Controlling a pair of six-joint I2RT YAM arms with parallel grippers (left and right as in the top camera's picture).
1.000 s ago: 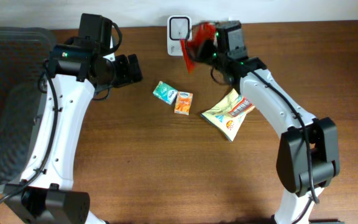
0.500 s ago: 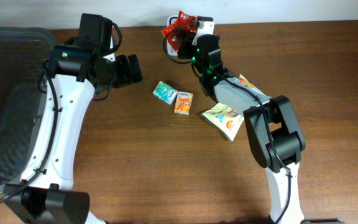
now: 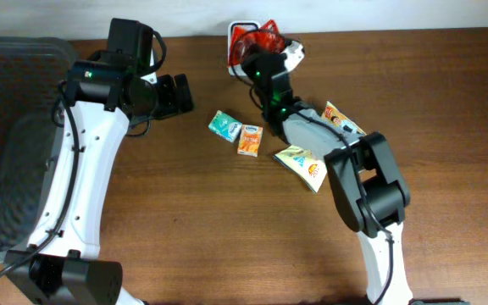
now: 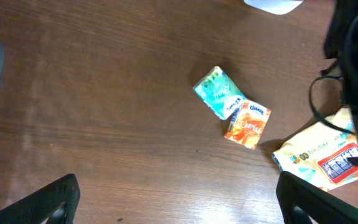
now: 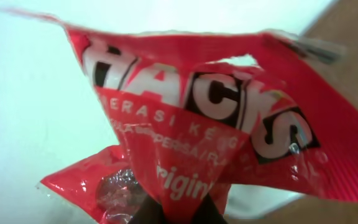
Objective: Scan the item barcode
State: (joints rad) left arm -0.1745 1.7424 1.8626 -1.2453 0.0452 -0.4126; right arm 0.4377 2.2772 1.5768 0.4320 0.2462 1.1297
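R claw (image 5: 176, 209) clamped tight on red snack pkt (image 5: 185, 143), held right up at white scanner (image 4: 272, 5). Scan prob underway, no confirmation visible. L claw (image 3: 185, 95) wide open, empty, over counter (image 3: 185, 220).

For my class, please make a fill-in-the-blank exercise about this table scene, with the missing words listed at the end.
1. The right tool is shut on a snack packet coloured ___.
2. The left tool stands ___ and holds nothing.
3. The small packet nearest the teal packet is coloured ___.
Missing words: red; open; orange.
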